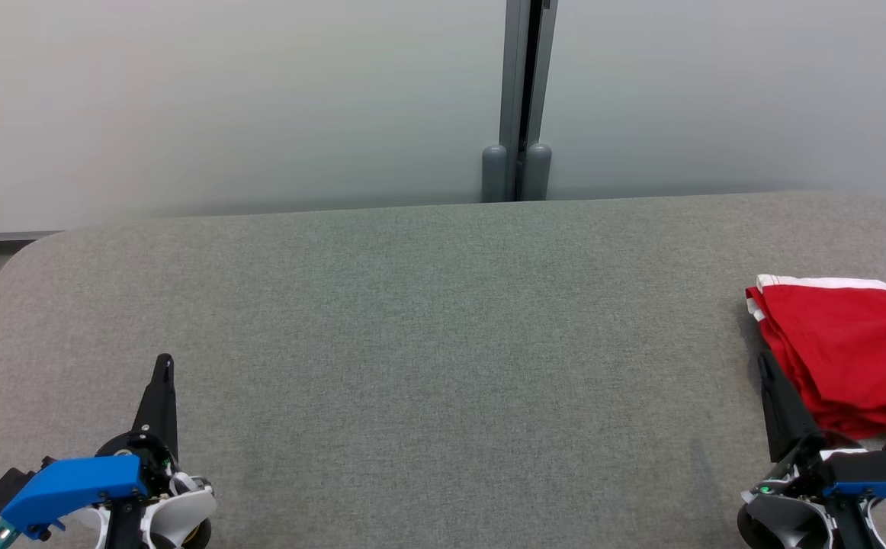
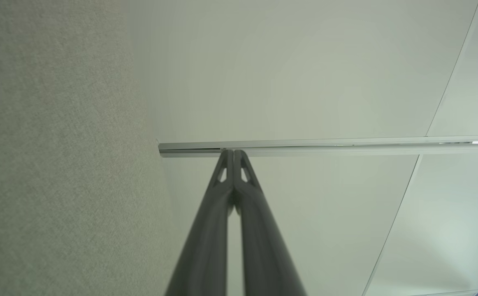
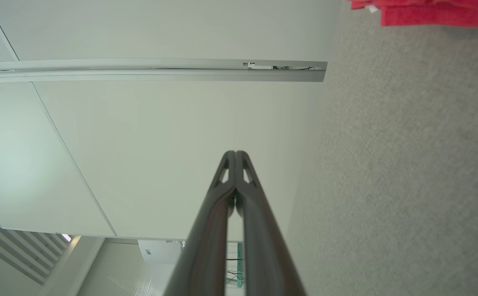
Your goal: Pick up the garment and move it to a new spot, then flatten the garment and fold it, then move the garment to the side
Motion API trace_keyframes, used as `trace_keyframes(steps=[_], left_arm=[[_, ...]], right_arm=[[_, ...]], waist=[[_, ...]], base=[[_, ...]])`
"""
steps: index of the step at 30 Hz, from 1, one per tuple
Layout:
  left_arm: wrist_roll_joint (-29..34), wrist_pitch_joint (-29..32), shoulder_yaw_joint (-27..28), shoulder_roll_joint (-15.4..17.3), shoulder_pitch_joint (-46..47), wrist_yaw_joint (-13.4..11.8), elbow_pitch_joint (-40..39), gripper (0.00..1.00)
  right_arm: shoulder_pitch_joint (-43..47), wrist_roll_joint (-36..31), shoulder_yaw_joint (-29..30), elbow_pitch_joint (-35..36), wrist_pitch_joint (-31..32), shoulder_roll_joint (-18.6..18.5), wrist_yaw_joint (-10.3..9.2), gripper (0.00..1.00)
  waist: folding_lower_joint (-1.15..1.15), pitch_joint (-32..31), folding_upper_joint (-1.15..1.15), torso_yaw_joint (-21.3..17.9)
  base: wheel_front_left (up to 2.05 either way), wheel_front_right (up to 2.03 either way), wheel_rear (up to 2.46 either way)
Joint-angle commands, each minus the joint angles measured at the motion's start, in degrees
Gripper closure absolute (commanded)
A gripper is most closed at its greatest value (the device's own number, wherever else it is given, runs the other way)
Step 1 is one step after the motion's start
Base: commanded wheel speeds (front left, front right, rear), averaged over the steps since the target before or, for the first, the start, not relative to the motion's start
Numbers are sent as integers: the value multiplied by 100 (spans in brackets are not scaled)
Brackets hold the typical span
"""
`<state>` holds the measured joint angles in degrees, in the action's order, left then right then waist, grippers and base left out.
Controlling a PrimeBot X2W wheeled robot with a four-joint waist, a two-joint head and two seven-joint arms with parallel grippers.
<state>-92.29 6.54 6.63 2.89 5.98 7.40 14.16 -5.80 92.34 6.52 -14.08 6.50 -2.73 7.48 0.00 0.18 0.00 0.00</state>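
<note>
The garment (image 1: pixel 855 351) lies just right of the right claw (image 1: pixel 763 363), near the surface (image 1: pixel 443 343) edge; that claw could snag a layer in withdrawing, undoing the fold; it looks red, white-trimmed, folded in flat layers; both claws pinched closed, empty, the left claw (image 1: pixel 163 363) well apart.

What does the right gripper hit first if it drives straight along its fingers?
Probably the pale wall panel beyond the table. The right gripper, shut, points past the red garment, which lies off to its side; how closely it passes is unclear.
</note>
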Motion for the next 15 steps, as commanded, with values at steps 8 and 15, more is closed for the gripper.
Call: trace_keyframes(steps=[8, 15], left_arm=[[-13, 27, 17, -10, 58, 30, -22, 100], [-13, 27, 17, -10, 58, 30, -22, 100]], right_arm=[[-77, 15, 12, 19, 26, -27, 2, 100], [-74, 15, 12, 19, 26, -27, 2, 100]], waist=[[0, 0, 0, 0], [0, 0, 0, 0]], base=[[0, 0, 0], [0, 0, 0]])
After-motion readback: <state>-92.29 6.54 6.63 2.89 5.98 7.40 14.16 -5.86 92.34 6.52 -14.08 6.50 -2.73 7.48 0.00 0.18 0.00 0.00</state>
